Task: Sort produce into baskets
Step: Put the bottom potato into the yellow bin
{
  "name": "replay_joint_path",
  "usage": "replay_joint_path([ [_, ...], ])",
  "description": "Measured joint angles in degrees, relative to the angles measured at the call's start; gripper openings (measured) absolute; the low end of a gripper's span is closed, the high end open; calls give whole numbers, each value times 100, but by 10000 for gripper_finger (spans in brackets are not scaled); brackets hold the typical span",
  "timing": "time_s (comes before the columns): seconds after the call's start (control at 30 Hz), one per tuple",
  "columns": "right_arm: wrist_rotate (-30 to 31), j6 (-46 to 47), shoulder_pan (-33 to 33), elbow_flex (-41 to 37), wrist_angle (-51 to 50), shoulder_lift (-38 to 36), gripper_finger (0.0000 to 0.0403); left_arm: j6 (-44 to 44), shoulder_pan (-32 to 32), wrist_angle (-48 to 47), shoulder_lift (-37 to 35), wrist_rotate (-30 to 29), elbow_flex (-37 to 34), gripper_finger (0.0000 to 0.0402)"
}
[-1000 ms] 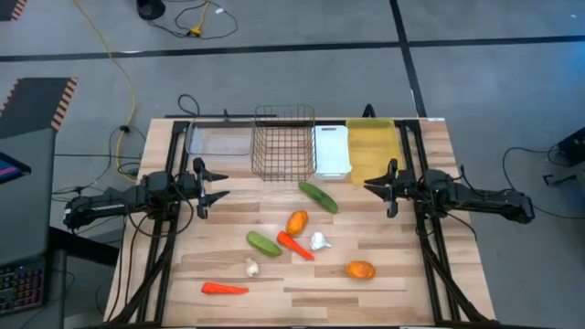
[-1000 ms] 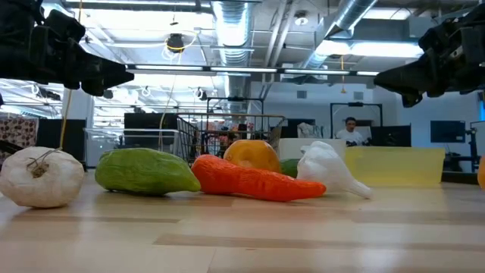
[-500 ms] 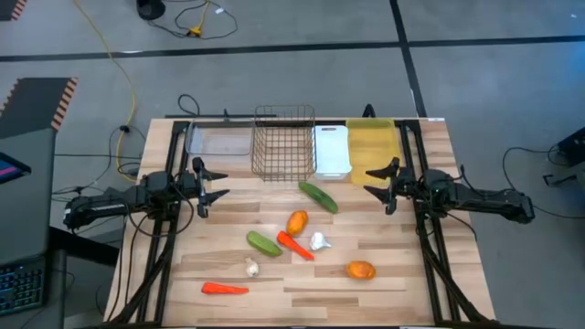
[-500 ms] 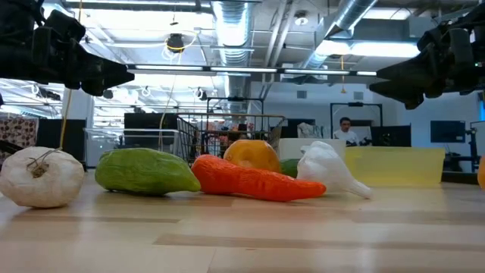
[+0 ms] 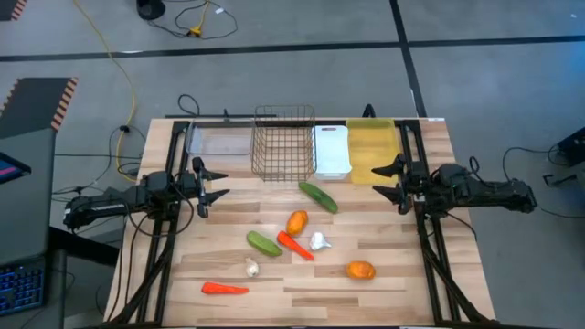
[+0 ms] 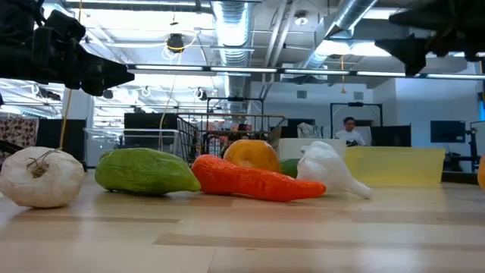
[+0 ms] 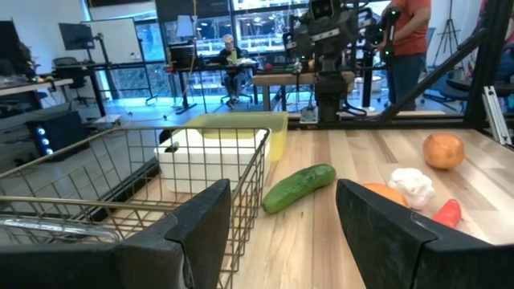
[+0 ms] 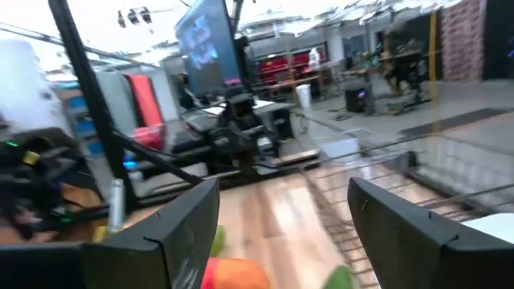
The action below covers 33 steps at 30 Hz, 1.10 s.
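Eight pieces of produce lie loose on the wooden table: a cucumber (image 5: pixel 318 196), an orange (image 5: pixel 296 222), a second cucumber (image 5: pixel 263 243), a carrot (image 5: pixel 294 245), a garlic bulb (image 5: pixel 319 241), a second orange (image 5: pixel 360 270), a second garlic bulb (image 5: pixel 250 268) and a second carrot (image 5: pixel 224 289). Along the far edge stand the clear tray (image 5: pixel 219 139), wire basket (image 5: pixel 284 142), white bin (image 5: pixel 332 150) and yellow bin (image 5: pixel 370 151). My left gripper (image 5: pixel 218 185) hovers open at the left side. My right gripper (image 5: pixel 384 180) hovers open at the right, in front of the yellow bin.
Each arm's dark frame rails (image 5: pixel 164 256) run from the near edge to the far edge along both sides of the table. The produce clusters in the middle and near half. A person (image 6: pixel 350 130) sits in the room behind the table.
My right gripper has opened, risen well above the table and drawn back a little toward the right edge, rolling slightly. My left gripper and all the produce have stayed where they were.
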Motion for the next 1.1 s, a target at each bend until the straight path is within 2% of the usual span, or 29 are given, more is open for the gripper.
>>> replay_joint_path([
  [0.17,-1,266,501,555,-9,878,304,0,-1,26,0,-161,0,214],
  [0.4,110,318,1336,1551,-417,2592,304,2,0,33,2,-204,0,214],
  [0.8,445,1732,2354,4168,-3349,5547,302,0,0,35,0,-202,0,214],
  [0.97,440,2059,2733,5143,-4172,6587,302,0,0,35,0,-202,0,214],
  [1.1,436,2662,2994,5781,-4753,7300,302,0,0,35,0,-202,0,214],
])
